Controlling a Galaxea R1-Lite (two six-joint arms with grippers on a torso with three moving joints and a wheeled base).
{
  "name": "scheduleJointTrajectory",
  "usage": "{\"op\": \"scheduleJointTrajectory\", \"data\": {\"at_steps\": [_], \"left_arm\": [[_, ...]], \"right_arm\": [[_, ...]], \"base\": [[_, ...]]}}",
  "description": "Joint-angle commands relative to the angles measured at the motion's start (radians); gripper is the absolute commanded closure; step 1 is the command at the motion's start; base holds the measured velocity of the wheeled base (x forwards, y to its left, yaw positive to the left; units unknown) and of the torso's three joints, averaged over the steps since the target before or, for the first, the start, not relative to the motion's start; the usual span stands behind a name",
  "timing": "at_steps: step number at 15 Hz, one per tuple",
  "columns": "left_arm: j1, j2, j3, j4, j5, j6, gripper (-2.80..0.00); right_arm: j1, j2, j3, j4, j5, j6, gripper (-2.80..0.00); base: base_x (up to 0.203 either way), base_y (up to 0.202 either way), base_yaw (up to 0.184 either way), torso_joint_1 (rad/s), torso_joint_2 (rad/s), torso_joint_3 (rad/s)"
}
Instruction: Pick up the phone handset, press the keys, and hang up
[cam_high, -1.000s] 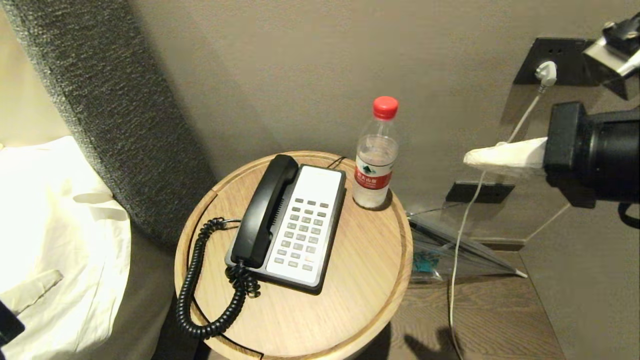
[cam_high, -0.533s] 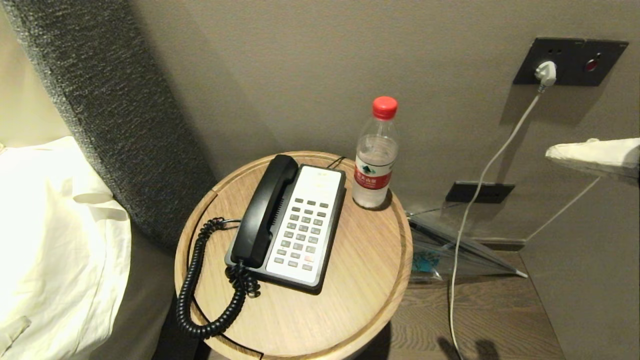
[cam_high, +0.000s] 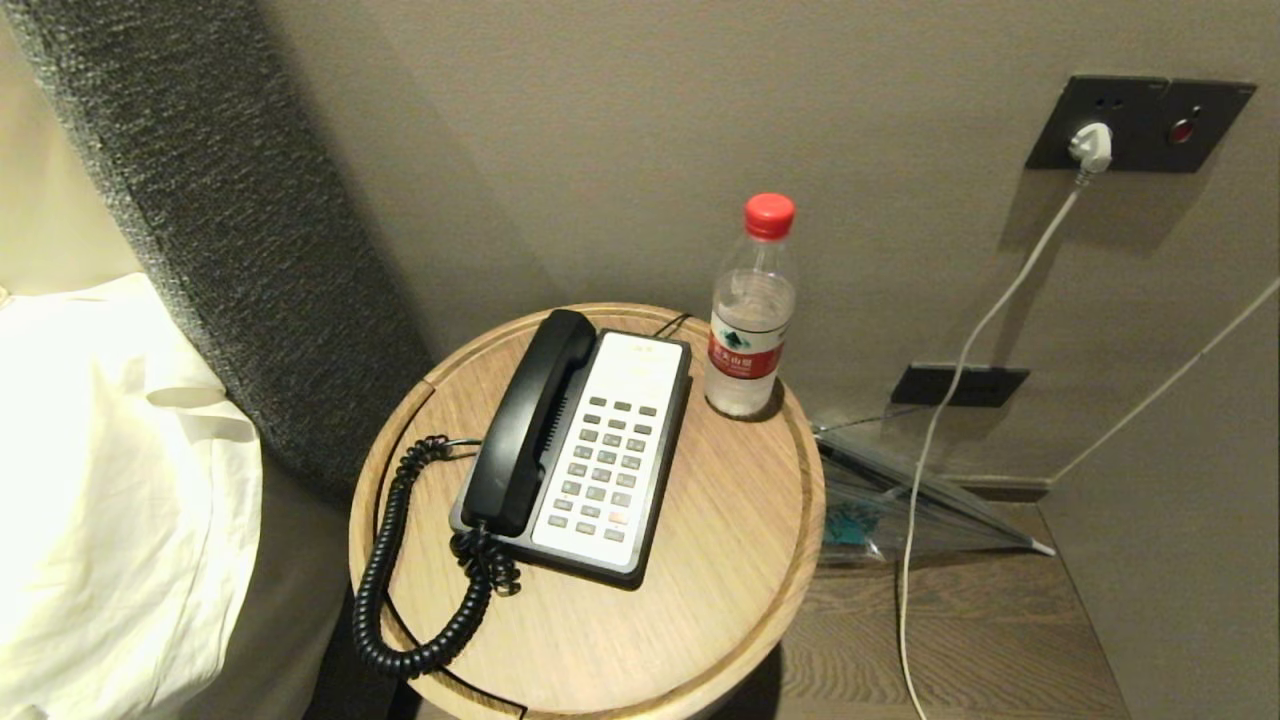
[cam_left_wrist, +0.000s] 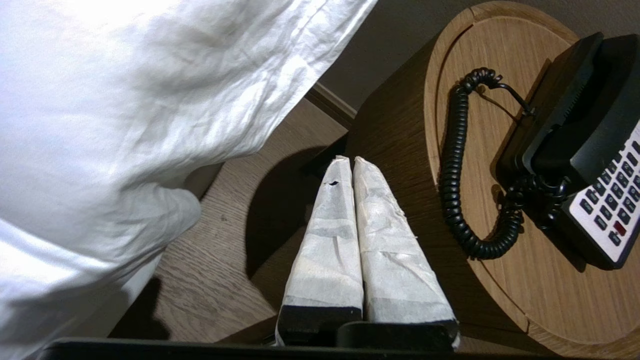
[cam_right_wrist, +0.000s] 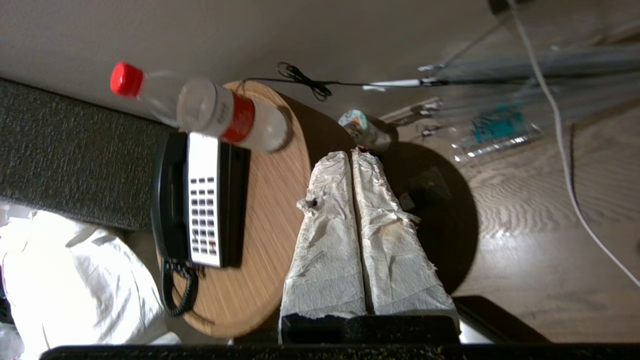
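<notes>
White-wrapped right gripper now out of view.

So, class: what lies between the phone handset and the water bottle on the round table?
The phone base's white keypad lies between the phone handset and the water bottle; the head view shows it.

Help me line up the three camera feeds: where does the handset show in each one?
Head view: handset lies on the phone's cradle, left of the keypad, on the round table.
Left wrist view: handset at the right edge, beyond the shut left tool.
Right wrist view: handset at left, on the phone's far side from the shut right tool.
Shared landmark: coiled cord.
</notes>
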Motion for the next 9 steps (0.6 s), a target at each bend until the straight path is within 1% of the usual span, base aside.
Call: {"op": "scheduleJointTrajectory", "data": {"at_steps": [1, 3, 6, 7, 9], "left_arm": [[0.028, -0.081, 0.014, 0.021, 0.005, -0.003, 0.0], [0.062, -0.109, 0.034, 0.04, 0.012, -0.005, 0.0], [0.063, -0.122, 0.062, 0.037, 0.023, -0.003, 0.0], [0.062, -0.136, 0.072, 0.041, 0.024, -0.003, 0.0], [0.062, -0.139, 0.074, 0.04, 0.025, -0.001, 0.0]], "right_arm": [[-0.023, -0.201, 0.055, 0.058, 0.0, 0.01, 0.0], [-0.033, -0.31, 0.08, 0.132, 0.003, 0.013, 0.0], [-0.045, -0.513, 0.134, 0.241, 0.008, 0.012, 0.0], [-0.05, -0.537, 0.148, 0.264, -0.001, 0.013, 0.0], [-0.054, -0.533, 0.242, 0.279, -0.022, -0.005, 0.0]], "base": [[0.0, 0.0, 0.0, 0.0, 0.0, 0.0], [0.0, 0.0, 0.0, 0.0, 0.0, 0.0], [0.0, 0.0, 0.0, 0.0, 0.0, 0.0], [0.0, 0.0, 0.0, 0.0, 0.0, 0.0], [0.0, 0.0, 0.0, 0.0, 0.0, 0.0]]}}
